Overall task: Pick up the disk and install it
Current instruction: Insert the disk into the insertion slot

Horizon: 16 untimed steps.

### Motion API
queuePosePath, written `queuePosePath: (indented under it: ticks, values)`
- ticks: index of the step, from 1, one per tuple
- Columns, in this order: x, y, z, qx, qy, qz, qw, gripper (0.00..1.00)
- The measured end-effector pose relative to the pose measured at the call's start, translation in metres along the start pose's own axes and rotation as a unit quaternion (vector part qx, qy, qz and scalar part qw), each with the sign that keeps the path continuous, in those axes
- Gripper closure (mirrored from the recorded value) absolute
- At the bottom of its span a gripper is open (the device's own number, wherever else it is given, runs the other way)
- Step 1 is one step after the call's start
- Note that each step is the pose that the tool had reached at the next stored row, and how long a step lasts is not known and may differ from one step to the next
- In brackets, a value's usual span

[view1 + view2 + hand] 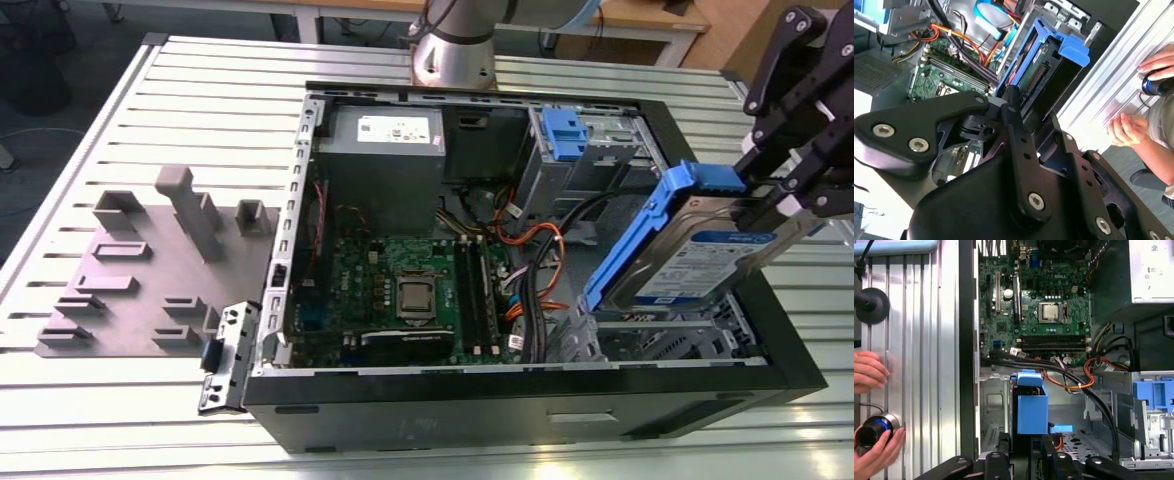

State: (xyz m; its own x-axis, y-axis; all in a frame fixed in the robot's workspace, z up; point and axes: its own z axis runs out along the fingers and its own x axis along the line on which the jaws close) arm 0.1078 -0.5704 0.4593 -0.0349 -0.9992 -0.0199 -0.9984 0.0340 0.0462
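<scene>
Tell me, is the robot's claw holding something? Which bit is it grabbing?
Yes. The gripper holds the disk, clamped at the end away from its blue tab, tilted above the open computer case.

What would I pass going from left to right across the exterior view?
fixture plate → bracket → motherboard → disk → gripper, which holds the disk.
</scene>
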Motion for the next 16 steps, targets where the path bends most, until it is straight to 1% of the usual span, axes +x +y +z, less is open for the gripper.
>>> queuePosePath:
  ticks: [3,4,8,13,16]
  values:
    - [-0.0001,-0.0049,0.0014,0.0000,0.0001,0.000,1.00000,0.65]
    - [-0.0002,-0.0054,0.0017,0.0000,0.0001,0.000,1.00000,0.65]
    - [-0.0002,-0.0065,0.0041,0.0000,0.0000,0.000,1.00000,0.65]
    - [-0.0002,-0.0066,0.0045,0.0000,0.0000,0.000,1.00000,0.65]
    - [-0.0001,-0.0067,0.0075,0.0000,0.0000,0.000,1.00000,0.65]
